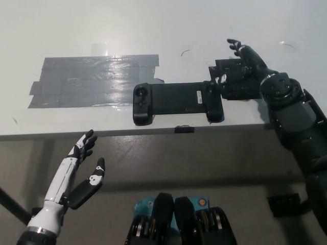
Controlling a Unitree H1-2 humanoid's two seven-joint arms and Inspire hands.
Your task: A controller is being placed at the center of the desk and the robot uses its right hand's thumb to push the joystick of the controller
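Observation:
A long black controller (176, 100) lies near the front edge of the white desk (153, 25), with round joysticks at its left grip (141, 93) and right grip. My black right hand (241, 66) is open just beyond the controller's right end, fingers spread past a dark patch of tape. Its white-tipped thumb (222, 78) points toward the right grip and sits close beside it; whether it touches is unclear. My white left hand (82, 171) hangs open below the desk edge at the lower left, holding nothing.
A broad strip of grey tape (92, 79) covers the desk to the left of the controller. A small black clip (184, 128) sits on the desk's front edge. Thin pen marks dot the far desk surface.

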